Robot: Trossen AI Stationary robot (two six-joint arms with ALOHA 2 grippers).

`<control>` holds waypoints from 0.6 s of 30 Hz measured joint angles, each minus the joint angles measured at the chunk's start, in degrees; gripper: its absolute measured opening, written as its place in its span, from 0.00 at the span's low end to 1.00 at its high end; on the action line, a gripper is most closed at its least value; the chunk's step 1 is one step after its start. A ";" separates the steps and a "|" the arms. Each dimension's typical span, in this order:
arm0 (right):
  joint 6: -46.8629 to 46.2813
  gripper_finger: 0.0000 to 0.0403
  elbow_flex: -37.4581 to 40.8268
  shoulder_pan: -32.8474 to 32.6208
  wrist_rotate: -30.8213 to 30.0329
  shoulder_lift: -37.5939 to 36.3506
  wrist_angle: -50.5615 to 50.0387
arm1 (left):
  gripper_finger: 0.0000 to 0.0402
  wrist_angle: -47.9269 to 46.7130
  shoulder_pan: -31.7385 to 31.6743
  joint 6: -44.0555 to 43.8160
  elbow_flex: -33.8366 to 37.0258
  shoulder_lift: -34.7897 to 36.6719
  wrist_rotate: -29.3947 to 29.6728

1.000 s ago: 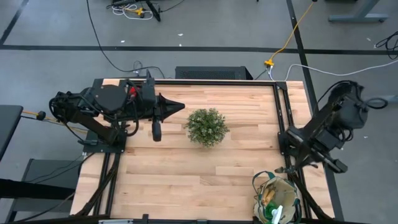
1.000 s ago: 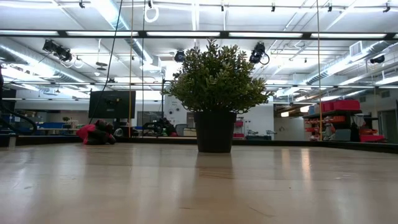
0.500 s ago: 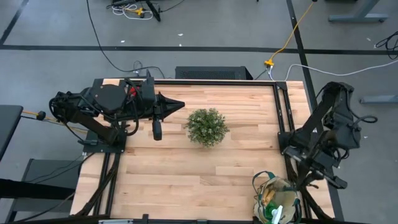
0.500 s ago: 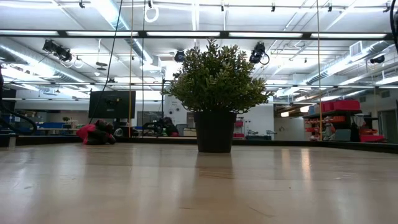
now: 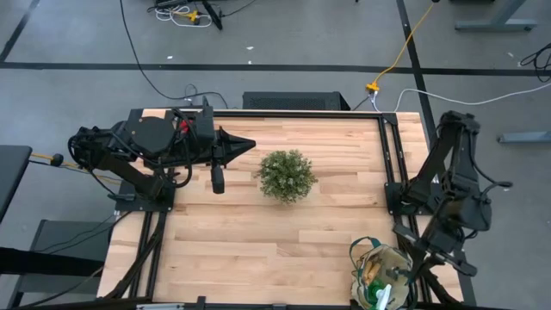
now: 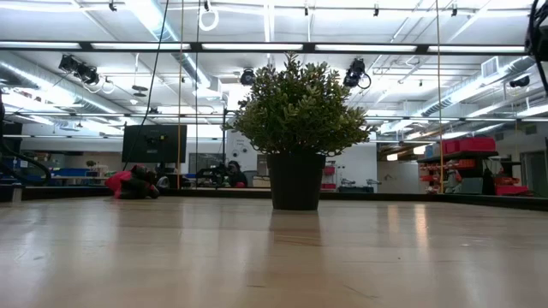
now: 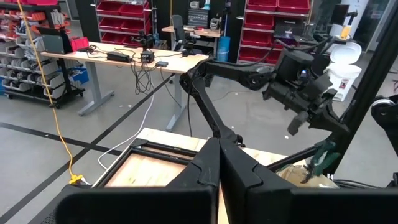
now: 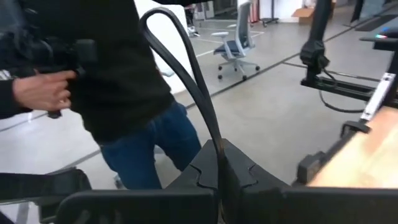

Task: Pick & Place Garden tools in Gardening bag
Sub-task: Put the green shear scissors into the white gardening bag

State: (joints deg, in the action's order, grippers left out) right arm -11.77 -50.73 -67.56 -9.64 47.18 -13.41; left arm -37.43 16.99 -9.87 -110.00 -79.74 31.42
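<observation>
The left gripper (image 5: 247, 145) rests closed over the far-left part of the table (image 5: 258, 241), fingers pressed together and holding nothing; its wrist view shows the two dark fingers (image 7: 214, 168) meeting at a seam. The right gripper (image 8: 219, 163) is also closed, holding a thin black strap loop; from above its tip is hard to pick out within the folded right arm (image 5: 452, 198), which sits off the table's right edge. The gardening bag (image 5: 383, 275) stands at the near right corner, partly cut off by the frame edge and overlapped by the arm; inside, garden tools (image 5: 379, 274) show only as a jumble of green, white and tan, individual items not distinguishable. The potted plant (image 5: 287, 175) stands mid-table and fills the low view, where the bag is out of sight and only parts of the arms show at the edges. Behind the right wrist a person (image 8: 112, 81) stands, cropped, one hand (image 8: 40, 90) gripping a dark object.
</observation>
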 joint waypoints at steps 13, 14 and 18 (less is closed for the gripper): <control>-2.78 0.00 6.29 -5.67 -0.47 0.00 4.48 | 0.02 0.07 0.00 -0.02 0.00 -0.01 0.07; -2.78 0.00 6.44 -6.14 -0.47 0.00 4.49 | 0.01 0.06 0.00 -0.02 0.00 -0.01 0.07; -2.78 0.00 6.65 -7.79 -0.47 0.00 4.46 | 0.01 0.07 0.00 -0.02 0.00 0.00 0.07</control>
State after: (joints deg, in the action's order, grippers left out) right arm -14.55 -44.07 -75.35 -10.11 47.18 -8.94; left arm -37.36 16.99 -9.89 -110.00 -79.74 31.48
